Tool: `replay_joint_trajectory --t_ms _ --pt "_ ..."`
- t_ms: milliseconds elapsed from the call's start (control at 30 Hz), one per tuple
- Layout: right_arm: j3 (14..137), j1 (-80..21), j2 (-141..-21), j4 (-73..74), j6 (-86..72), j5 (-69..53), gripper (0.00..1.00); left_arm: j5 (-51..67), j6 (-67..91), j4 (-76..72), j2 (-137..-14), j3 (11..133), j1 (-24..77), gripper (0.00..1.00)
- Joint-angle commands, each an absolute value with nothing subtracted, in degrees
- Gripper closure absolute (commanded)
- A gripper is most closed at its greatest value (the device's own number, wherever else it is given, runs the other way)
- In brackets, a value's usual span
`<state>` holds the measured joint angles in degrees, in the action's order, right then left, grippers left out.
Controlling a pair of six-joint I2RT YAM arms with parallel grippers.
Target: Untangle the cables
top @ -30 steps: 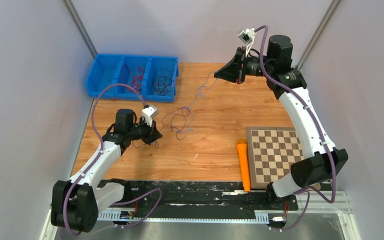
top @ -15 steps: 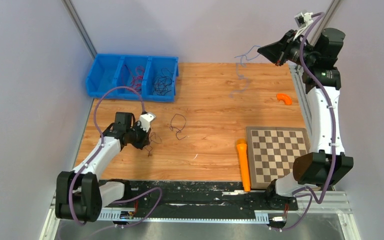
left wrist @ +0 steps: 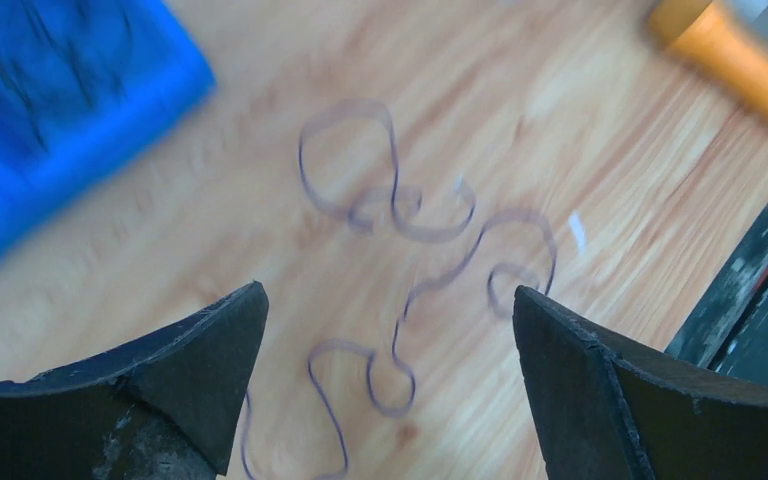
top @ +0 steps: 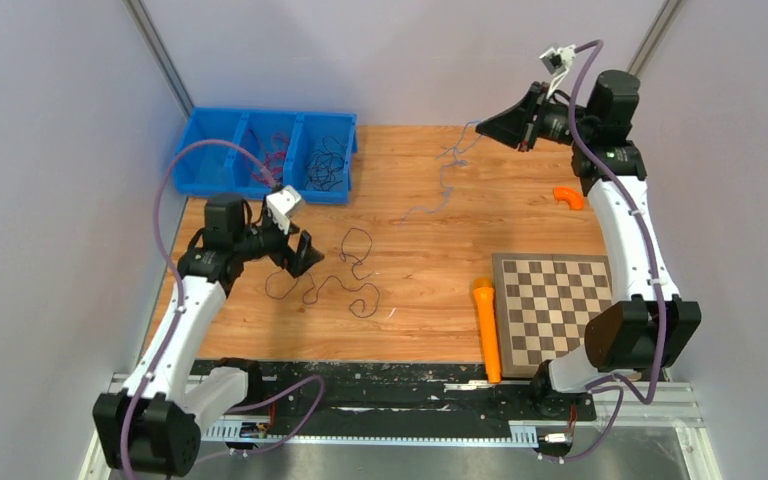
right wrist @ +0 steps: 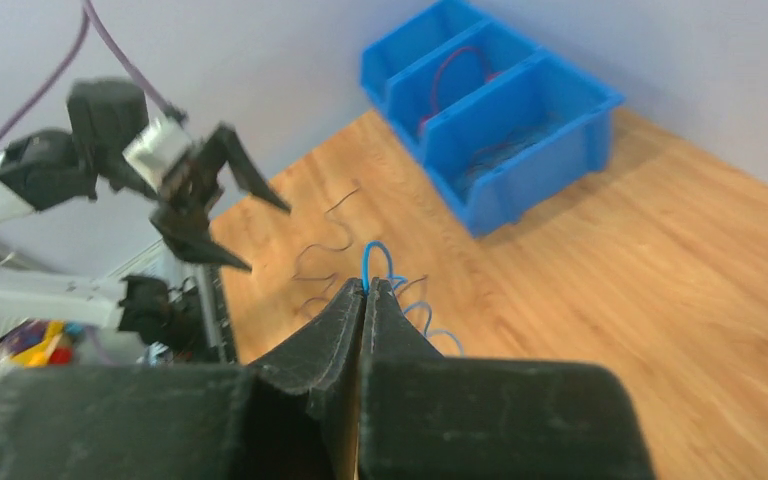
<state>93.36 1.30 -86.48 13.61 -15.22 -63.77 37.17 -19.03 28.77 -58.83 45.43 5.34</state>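
A thin dark cable [top: 337,281] lies loose in curls on the wooden table, just right of my left gripper [top: 304,256]. In the left wrist view that gripper [left wrist: 388,292] hangs open above the cable [left wrist: 400,300], touching nothing. Raised at the far side of the table, my right gripper [top: 482,125] is shut on a thin bluish cable [top: 443,180], which hangs down to the wood. The right wrist view shows the jaws of this gripper [right wrist: 365,285] pressed together with the blue cable [right wrist: 375,250] looping out at their tips. The two cables lie apart.
A blue three-compartment bin [top: 188,150] with more thin cables stands at the back left. On the right lies a chessboard [top: 550,300], with an orange stick [top: 486,325] along its left edge. An orange curved piece [top: 567,196] lies near the right arm.
My left gripper has opened and let go of the dark cable, which now lies spread on the table. The right gripper, still shut on the bluish cable, has swung back left.
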Motion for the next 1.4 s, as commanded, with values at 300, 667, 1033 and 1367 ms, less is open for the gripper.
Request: replay_joint_trajectory --t_ms 300,667,1033,1367 --pt "87.8 -19.6 -83.4 10.8 -14.7 -68.5 1.0 40.5 -0.4 10.0 -64.9 66.8 23.8 0.0" --pt "87.8 -27.1 -86.2 10.8 -13.8 -67.0 1.0 47.7 6.5 2.7 -72.9 64.2 31.7 0.1" --pt "86.9 -27.1 -85.6 10.9 -13.0 -67.0 1.0 49.3 -20.5 26.0 -61.9 58.4 31.5 0.0" --pt "86.1 -28.9 -86.3 10.9 -13.2 -67.0 1.0 45.7 -16.4 23.1 -62.9 59.1 30.4 0.0"
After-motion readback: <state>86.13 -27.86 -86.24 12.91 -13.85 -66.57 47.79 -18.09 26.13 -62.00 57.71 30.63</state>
